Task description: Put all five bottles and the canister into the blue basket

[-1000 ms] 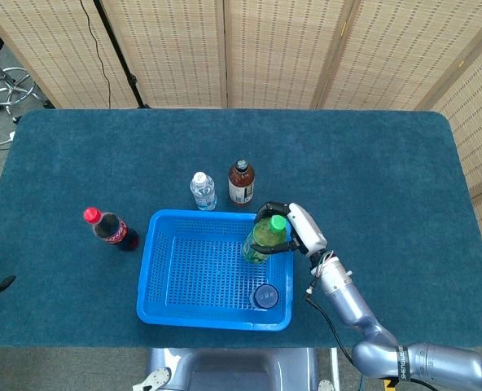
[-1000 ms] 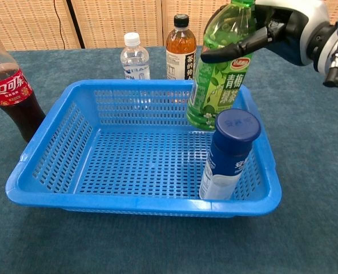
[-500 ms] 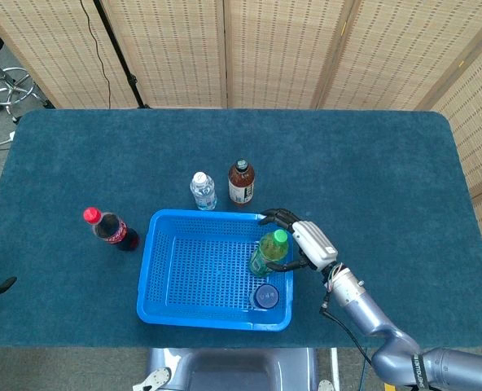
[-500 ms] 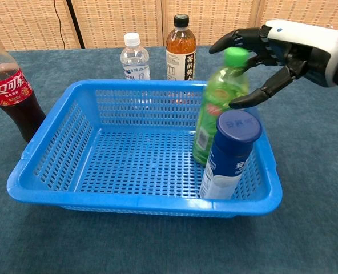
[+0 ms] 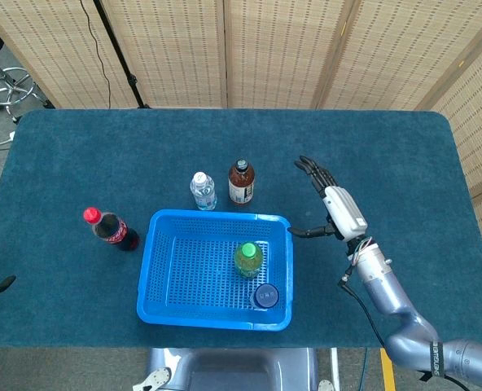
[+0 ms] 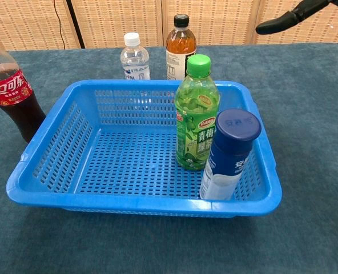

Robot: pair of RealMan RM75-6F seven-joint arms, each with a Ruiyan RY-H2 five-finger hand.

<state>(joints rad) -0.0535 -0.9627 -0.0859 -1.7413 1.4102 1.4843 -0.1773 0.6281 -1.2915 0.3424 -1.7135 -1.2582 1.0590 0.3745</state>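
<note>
right hand (image 5: 339, 208) hovering, fingers spread wide, holding nothing | green-capped green tea bottle (image 6: 196, 113) standing upright in blue plastic basket (image 5: 155, 244), left of hand

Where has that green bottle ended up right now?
The green bottle stands upright inside the blue basket, toward its right side, just behind and left of the blue-capped canister in the chest view. No hand touches it.
</note>
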